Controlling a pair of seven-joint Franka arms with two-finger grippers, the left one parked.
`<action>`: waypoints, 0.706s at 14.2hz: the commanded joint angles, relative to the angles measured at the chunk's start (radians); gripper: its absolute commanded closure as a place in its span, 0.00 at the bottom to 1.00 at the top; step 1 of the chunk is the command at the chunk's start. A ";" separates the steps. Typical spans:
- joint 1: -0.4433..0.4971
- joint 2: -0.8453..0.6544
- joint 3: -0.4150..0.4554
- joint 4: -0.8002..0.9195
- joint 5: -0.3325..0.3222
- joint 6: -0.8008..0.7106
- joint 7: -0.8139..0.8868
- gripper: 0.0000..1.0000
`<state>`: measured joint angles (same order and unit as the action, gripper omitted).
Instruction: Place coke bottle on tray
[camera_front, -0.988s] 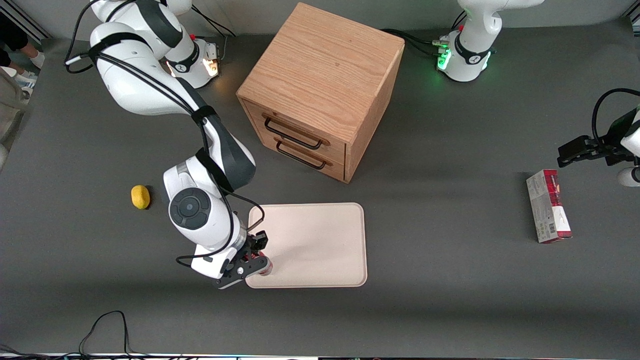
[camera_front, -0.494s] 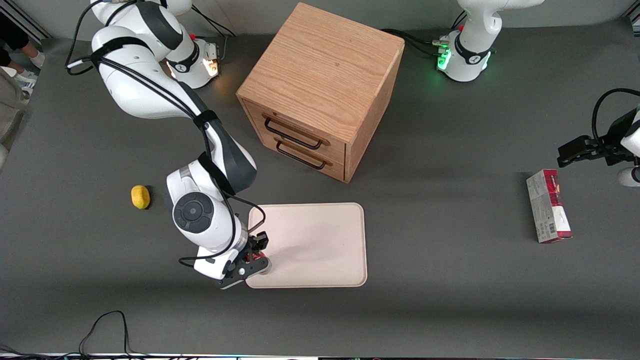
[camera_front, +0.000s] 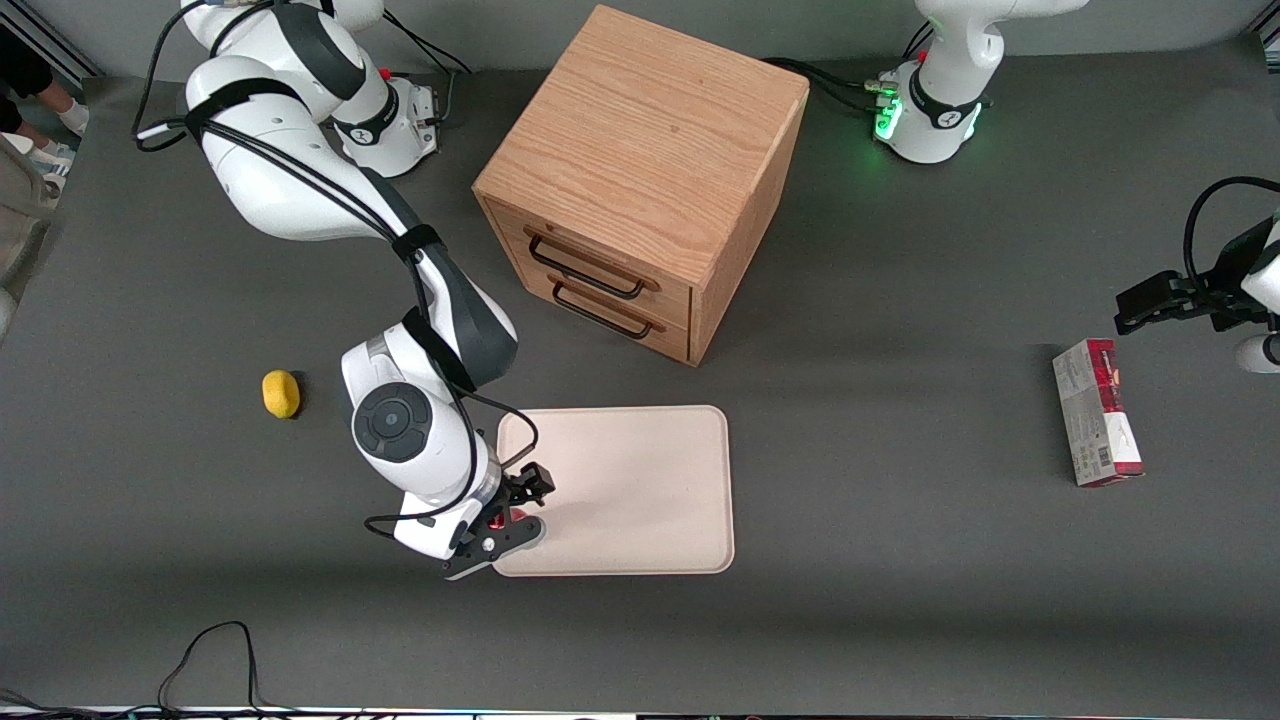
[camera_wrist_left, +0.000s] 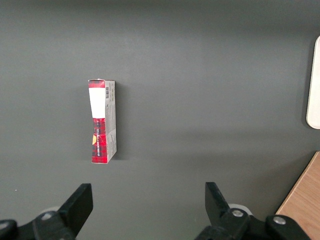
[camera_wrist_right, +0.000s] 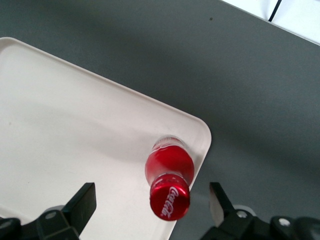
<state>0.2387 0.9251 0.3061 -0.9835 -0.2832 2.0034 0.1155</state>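
The coke bottle (camera_wrist_right: 168, 172), red with a red cap and white script, stands upright on the cream-pink tray (camera_wrist_right: 75, 125), close to the tray's corner nearest the front camera at the working arm's end. In the front view only a sliver of red (camera_front: 518, 517) shows under the gripper. My right gripper (camera_wrist_right: 152, 205) is open above the bottle, its two black fingers wide apart on either side of the cap, not touching it. In the front view the gripper (camera_front: 518, 505) hangs over that corner of the tray (camera_front: 630, 490).
A wooden two-drawer cabinet (camera_front: 640, 180) stands farther from the front camera than the tray. A yellow lemon-like lump (camera_front: 281, 393) lies toward the working arm's end. A red-and-white carton (camera_front: 1097, 425) lies toward the parked arm's end, also in the left wrist view (camera_wrist_left: 102, 121).
My gripper's fingers have spread apart and let go of the bottle, which stays on the tray corner. The wrist has stayed at about the same height.
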 joint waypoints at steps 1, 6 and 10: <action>-0.022 -0.054 0.004 -0.035 -0.013 -0.021 0.030 0.00; -0.076 -0.458 -0.146 -0.381 0.258 -0.126 0.033 0.00; -0.076 -0.875 -0.315 -0.803 0.363 -0.127 0.020 0.00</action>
<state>0.1609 0.3293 0.0567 -1.4441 0.0416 1.8347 0.1223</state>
